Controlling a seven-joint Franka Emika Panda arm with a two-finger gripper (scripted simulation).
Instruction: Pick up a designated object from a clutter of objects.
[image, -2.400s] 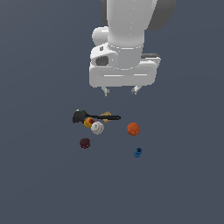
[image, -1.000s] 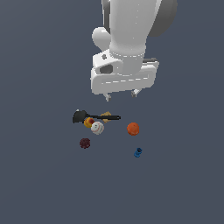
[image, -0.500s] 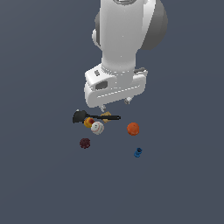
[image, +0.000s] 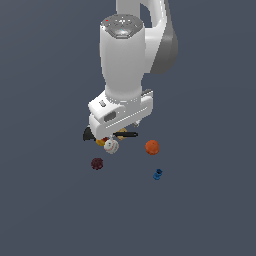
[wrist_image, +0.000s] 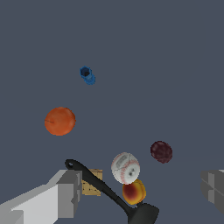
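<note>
Dark grey-blue floor throughout. Maroon lump (image: 97, 163) lies below and toward the exterior view's left of the gripper (image: 116, 137), apart from it; roundish, no long axis or heading discernible. White ball (image: 111, 146) sits just under the gripper, orange ball (image: 152, 147) beyond, blue piece (image: 158, 174) farthest. Wrist view: fingers (wrist_image: 65, 192) spread wide, holding nothing.

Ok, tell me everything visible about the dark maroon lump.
The maroon lump is small, dark and roundish with a bumpy, berry-like surface, a little smaller than the white ball. It lies on the dark floor by itself, apart from the pile, toward the exterior view's left. Nothing touches it. The gripper is over the pile, not the lump.
</note>
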